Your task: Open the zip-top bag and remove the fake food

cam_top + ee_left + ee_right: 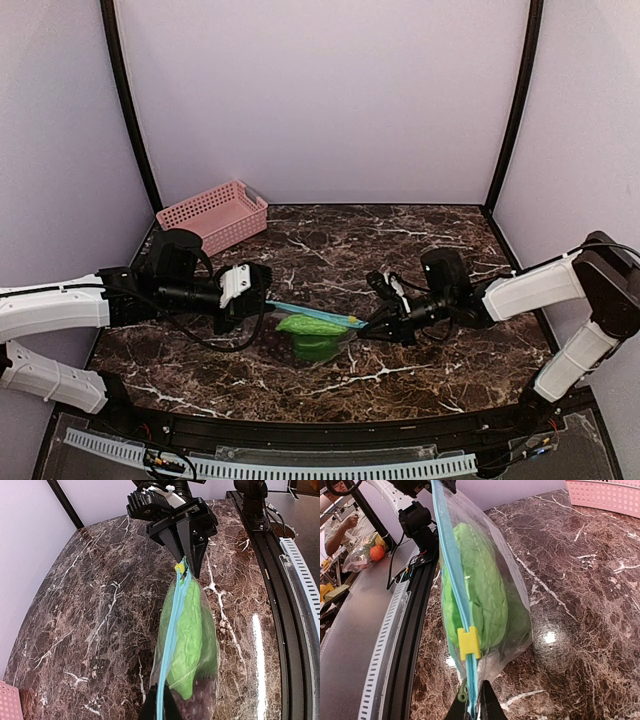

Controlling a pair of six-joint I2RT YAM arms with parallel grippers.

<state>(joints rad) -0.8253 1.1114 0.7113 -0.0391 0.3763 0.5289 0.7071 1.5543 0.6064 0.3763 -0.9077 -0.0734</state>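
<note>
**Ops:** Gripper status?

**Me:** I've got the left gripper (266,300) clamped fully shut on the left end of the zip-top bag (318,342), right on the teal zip strip (171,635). The right gripper (369,322) is pinched down on the strip's other end, just beside the yellow slider (468,643).

**Ops:** Where's the bag?

**Me:** Strung between both arms over the middle of the marble table (430,250), with the strip on top and the pouch hanging below. I can't tell if its bottom touches the table.

**Ops:** Contents?

**Me:** The green piece (482,600) is inside and fills most of the pouch. There's something dark under it in my left wrist view, but I can't make it out. The pink basket (212,215) is in the far-left corner, well apart.
</note>
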